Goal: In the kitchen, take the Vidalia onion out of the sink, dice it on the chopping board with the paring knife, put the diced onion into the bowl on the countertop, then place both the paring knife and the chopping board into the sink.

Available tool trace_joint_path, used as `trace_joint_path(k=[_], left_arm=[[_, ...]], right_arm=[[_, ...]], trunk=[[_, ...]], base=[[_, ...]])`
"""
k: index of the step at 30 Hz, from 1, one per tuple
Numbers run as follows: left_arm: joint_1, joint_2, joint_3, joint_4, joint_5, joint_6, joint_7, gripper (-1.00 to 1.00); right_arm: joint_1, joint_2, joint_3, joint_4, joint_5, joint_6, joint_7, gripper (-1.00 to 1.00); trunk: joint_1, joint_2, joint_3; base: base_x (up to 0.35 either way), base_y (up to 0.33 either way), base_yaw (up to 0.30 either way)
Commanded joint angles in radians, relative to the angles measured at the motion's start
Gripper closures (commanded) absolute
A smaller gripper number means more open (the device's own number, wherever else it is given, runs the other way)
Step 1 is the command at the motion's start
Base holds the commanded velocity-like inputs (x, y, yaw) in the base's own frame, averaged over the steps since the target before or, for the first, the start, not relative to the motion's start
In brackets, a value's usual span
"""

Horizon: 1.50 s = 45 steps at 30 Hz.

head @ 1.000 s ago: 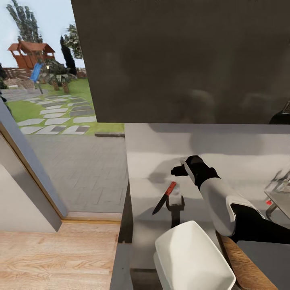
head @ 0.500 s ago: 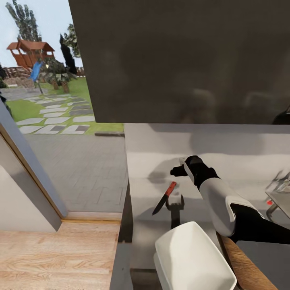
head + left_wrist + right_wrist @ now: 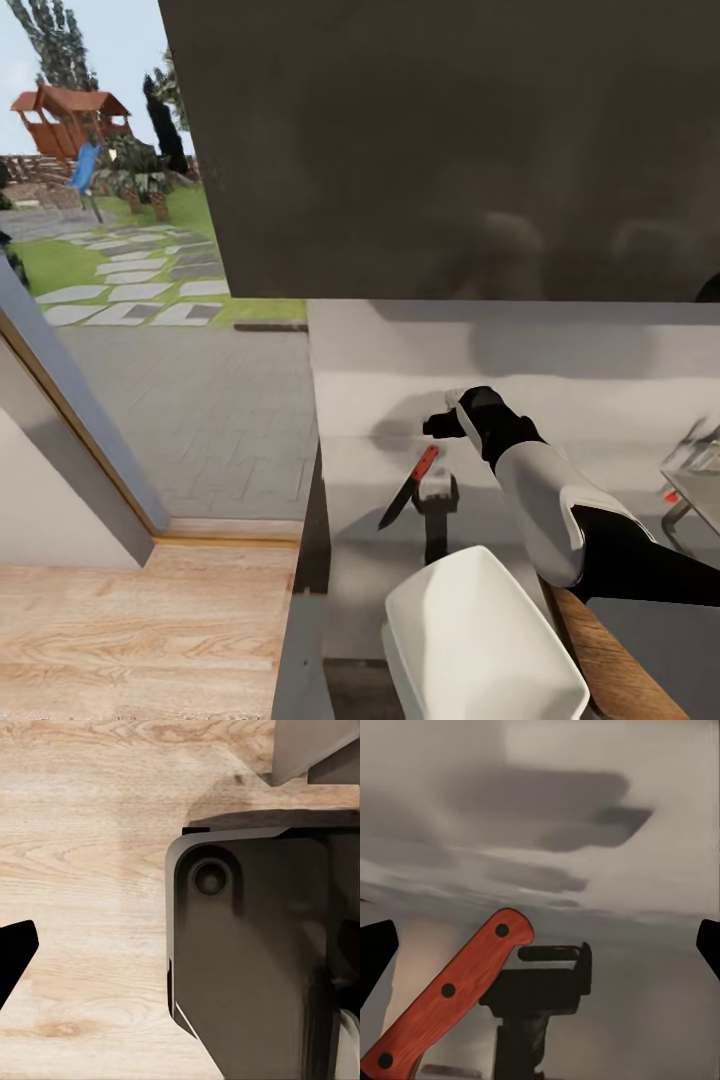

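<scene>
Head view: the right hand [image 3: 440,424] hangs above the grey brushed-metal worktop [image 3: 600,440], just past the handle end of the small paring knife with the red-orange riveted handle and dark pointed blade [image 3: 408,490]. The knife stands propped on the worktop, handle up and blade angled down, not gripped. The hand's shadow falls on the worktop just beside the handle.

Right wrist view: the knife handle [image 3: 446,997] lies between the two dark fingertips seen at the frame edges, which stand wide apart, so the right hand is spread and empty. Hand is apart from the knife; no contact.

Left wrist view: wooden floor planks and a dark part of the robot's base. One dark fingertip at the edge; whether the left hand is spread or pressed together I cannot tell.

Other items: white glossy squarish bowl [image 3: 480,640] sits near the front of the worktop, apparently empty. Brown wooden chopping board [image 3: 605,665] lies beside it, partly under the right arm. A corner of the stainless-steel sink [image 3: 697,480] shows at far right.

Progress, as judged: no diced bits anywhere on show, and the knife is still to be picked up. Dicing, filling the bowl and putting knife and board into the sink all remain.
</scene>
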Motion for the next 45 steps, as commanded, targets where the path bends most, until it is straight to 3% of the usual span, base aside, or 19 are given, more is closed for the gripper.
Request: trace_joint_path(k=[1,45], left_arm=[[0.0,0.0,0.0,-0.001,0.0,-0.002,0.0,-1.0],[0.0,0.0,0.0,-0.001,0.0,-0.002,0.0,-1.0]], right_arm=[[-0.001,0.001,-0.006,-0.002,0.011,0.004,0.008,-1.0],[0.0,0.001,-0.006,-0.002,0.011,0.004,0.008,-1.0]], trunk=[[0.001,-0.002,-0.003],[0.001,-0.002,-0.073]], base=[[0.0,0.0,0.0],[0.0,0.021,0.0]])
